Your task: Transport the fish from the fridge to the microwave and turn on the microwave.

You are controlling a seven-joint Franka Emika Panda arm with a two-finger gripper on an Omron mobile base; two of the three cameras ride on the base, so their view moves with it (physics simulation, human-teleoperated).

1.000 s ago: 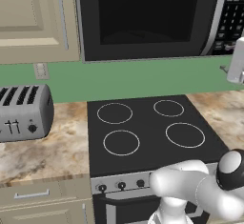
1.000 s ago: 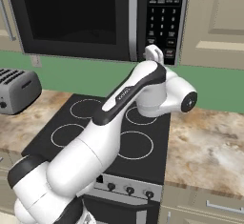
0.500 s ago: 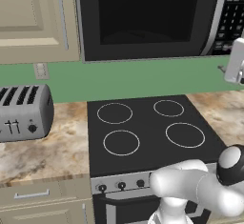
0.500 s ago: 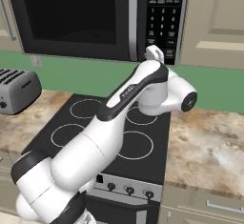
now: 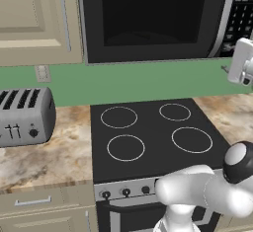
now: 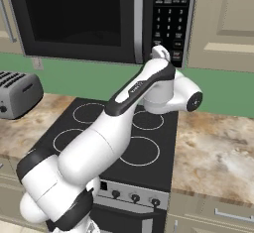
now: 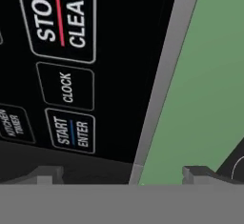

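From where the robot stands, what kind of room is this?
A home-style kitchen, though a computer-rendered one. A black microwave hangs over a four-ring stove, a silver toaster sits on the marbled counter, and cream cabinets line the wall.

microwave [image 5: 148, 19] above stove [image 5: 148, 137], toaster [image 5: 24, 115] left — on counter [image 5: 54, 162]

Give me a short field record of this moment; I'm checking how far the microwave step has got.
microwave: door shut, above the stove
keypad: on the microwave's right
gripper: open, holding nothing, up close to the keypad
START/ENTER button: just ahead of the fingertips
toaster: on the counter, left of the stove
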